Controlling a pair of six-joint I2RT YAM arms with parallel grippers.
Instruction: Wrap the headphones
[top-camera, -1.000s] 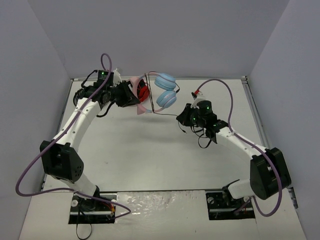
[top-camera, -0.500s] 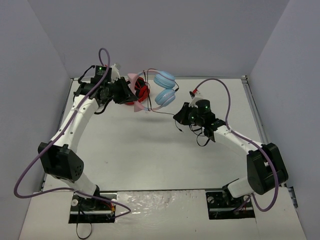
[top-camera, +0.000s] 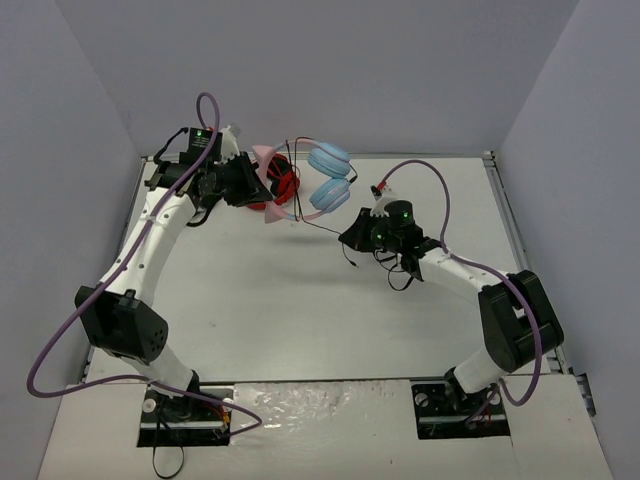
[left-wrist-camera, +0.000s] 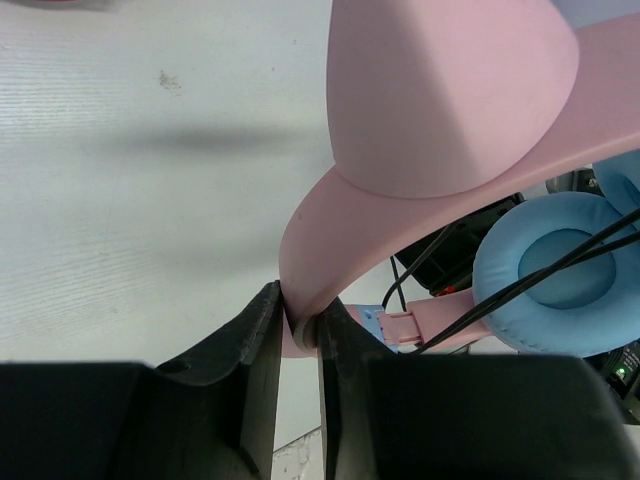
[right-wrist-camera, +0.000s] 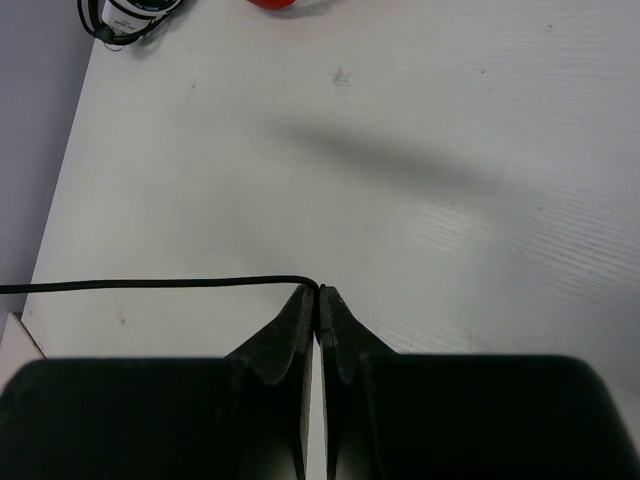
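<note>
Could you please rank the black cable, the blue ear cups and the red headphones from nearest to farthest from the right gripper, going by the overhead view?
1. Black cable: pinched in the right gripper itself.
2. Blue ear cups: just beyond it, toward the back.
3. Red headphones: farthest, off to the left.

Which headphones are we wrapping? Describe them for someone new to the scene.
Far edge of the table, held in the left gripper: the headphones. Pink cat-eared band and light blue cups, unlike the red pair beside them.
</note>
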